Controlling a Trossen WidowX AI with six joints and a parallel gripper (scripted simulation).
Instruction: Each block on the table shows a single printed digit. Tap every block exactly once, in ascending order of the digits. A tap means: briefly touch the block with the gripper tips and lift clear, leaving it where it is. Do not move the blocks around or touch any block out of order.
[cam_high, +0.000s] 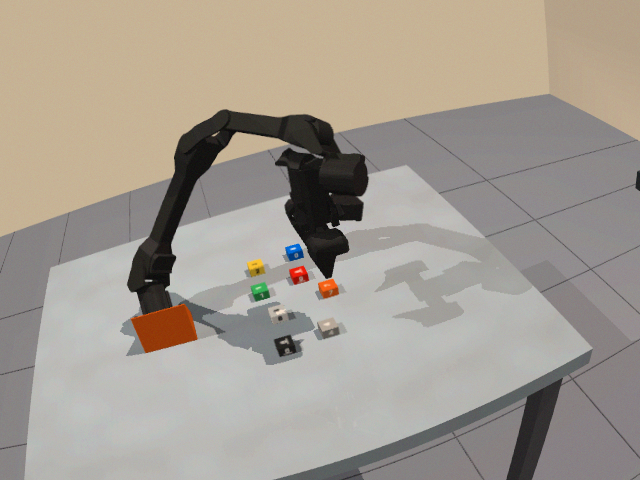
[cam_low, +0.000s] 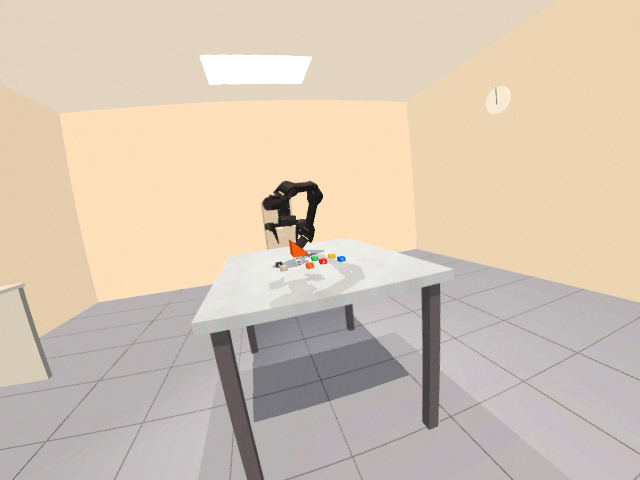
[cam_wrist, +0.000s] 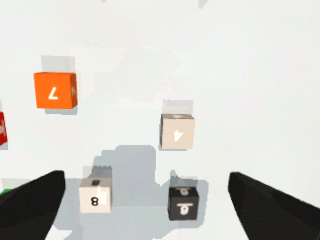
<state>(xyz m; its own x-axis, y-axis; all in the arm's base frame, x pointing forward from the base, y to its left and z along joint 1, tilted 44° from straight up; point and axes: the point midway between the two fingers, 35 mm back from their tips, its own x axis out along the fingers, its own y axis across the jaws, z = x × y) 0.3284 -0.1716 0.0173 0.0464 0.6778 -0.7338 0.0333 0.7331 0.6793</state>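
My gripper (cam_high: 328, 272) (cam_wrist: 149, 180) is open and empty, high above the blocks. In the wrist view, the beige block (cam_high: 328, 328) (cam_wrist: 177, 134) with a 4 lies ahead of the fingertips, right of centre. The white block (cam_high: 278, 314) (cam_wrist: 95, 196) with an 8 and the black block (cam_high: 284, 345) (cam_wrist: 183, 206) with an underlined 6 or 9 appear between the fingers. The orange block (cam_high: 328, 288) (cam_wrist: 55, 91) shows a 7. The red block (cam_high: 298, 275) (cam_wrist: 2, 130) is cut off at the wrist view's left edge. The green block (cam_high: 260, 291) is cut off there too; the yellow block and blue block (cam_high: 294, 252) lie out of view.
An orange wedge-like object (cam_high: 164, 329) (cam_low: 296, 249) stands beside the arm's base on the pale table (cam_high: 129, 413) (cam_low: 232, 291). The arm's shadow falls across several blocks. The table's edge lies well beyond the blocks.
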